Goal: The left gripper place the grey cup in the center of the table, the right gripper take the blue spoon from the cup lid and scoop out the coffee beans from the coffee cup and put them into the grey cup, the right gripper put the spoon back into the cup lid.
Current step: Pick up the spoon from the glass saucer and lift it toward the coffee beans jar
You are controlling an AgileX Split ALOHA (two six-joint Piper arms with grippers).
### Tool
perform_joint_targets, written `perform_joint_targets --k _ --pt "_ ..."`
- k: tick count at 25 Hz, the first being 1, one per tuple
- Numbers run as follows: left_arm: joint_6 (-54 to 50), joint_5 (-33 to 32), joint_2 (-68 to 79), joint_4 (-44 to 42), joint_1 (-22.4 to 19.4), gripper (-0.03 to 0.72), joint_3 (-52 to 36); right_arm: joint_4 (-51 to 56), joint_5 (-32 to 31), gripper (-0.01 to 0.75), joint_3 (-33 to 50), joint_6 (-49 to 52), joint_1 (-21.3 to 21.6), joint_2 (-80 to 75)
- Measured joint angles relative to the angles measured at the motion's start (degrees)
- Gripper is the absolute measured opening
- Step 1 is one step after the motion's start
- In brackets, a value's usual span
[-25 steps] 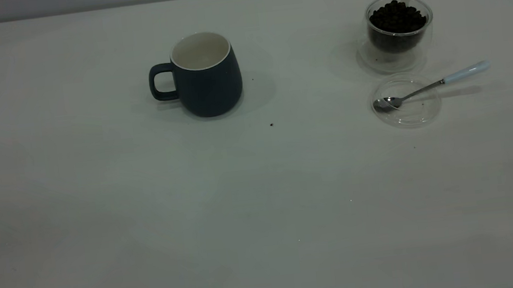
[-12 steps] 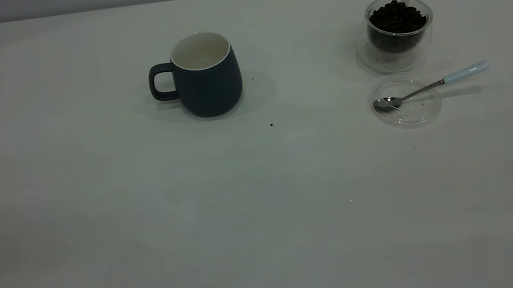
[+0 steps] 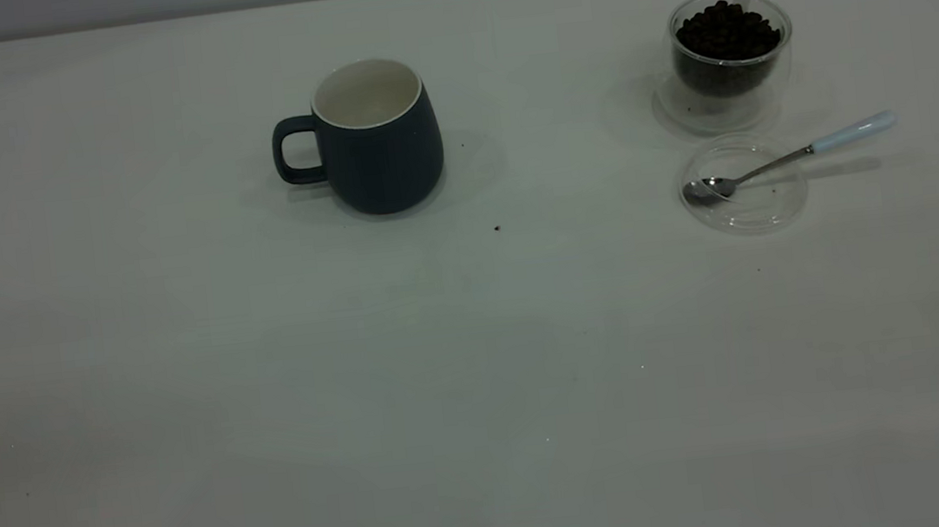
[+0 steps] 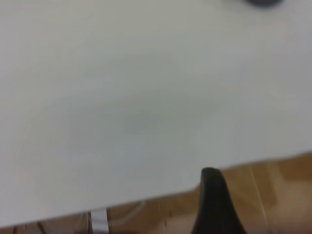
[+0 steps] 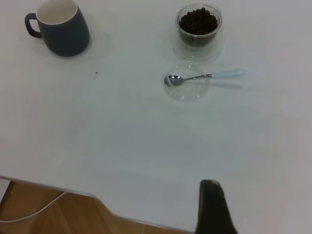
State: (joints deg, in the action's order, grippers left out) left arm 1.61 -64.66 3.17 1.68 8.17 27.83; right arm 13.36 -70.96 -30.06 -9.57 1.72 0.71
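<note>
- Grey cup [image 3: 376, 136] upright on the table [image 3: 273, 389], left of the middle and toward the far edge in the exterior view, handle turned to that view's left, white inside with nothing visible in it.
- Coffee cup [image 3: 728, 60] upright far to the right, near the far edge, well apart from the grey cup.
- Coffee beans [image 3: 727, 31] heaped inside the coffee cup, up to about the rim.
- Cup lid [image 3: 742, 184] flat on the table just in front of the coffee cup, the two edges close together or touching; cannot tell which.
- Blue spoon [image 3: 790, 156] lying across the cup lid: metal bowl inside the lid at its left side, neck over the rim, pale handle reaching out past the lid to the right, slightly raised above the table.
- A few tiny dark specks [image 3: 496, 228] on the table, between the grey cup and the cup lid.
- Neither arm seen in the exterior view.
- Left gripper [image 4: 214, 204]: only one dark finger seen in the left wrist view, above the near edge of the table, holding nothing; spread or pressed together, cannot tell.
- Right gripper [image 5: 212, 209]: also only one dark finger seen in the right wrist view, above the near edge, well apart from the spoon and both cups, holding nothing; state of fingers, cannot tell.
- Wooden floor [image 5: 44, 207] below the table edge, with a pale cable [image 5: 34, 210] on it.
</note>
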Motion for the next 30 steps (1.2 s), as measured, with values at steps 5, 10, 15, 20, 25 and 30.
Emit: perform_joint_targets --k 5,10,15,20,25,30 --pt "0.0 -0.4 -4.2 0.0 -2.0 0.555 0.0 0.0 0.0 0.531 0.0 -0.1 0.0 0.0" --pt "0.0 -0.4 -4.2 0.0 -2.1 0.555 0.0 0.0 0.0 0.531 0.0 -0.1 0.0 0.0" --pt "0.0 -0.4 -4.2 0.0 -2.1 0.555 0.0 0.0 0.0 0.531 0.0 -0.1 0.0 0.0" --pt "0.0 -0.4 -4.2 0.0 -2.1 0.555 0.0 1.5 0.2 0.531 0.0 -0.1 0.0 0.0" --pt "0.0 -0.4 -4.2 0.0 -2.1 0.555 0.0 -3.5 3.7 0.531 -4.0 2.0 0.0 -7.1" --pt "0.0 -0.4 -4.2 0.0 -2.1 0.555 0.0 -9.3 7.3 0.531 -12.4 4.8 0.0 -28.8"
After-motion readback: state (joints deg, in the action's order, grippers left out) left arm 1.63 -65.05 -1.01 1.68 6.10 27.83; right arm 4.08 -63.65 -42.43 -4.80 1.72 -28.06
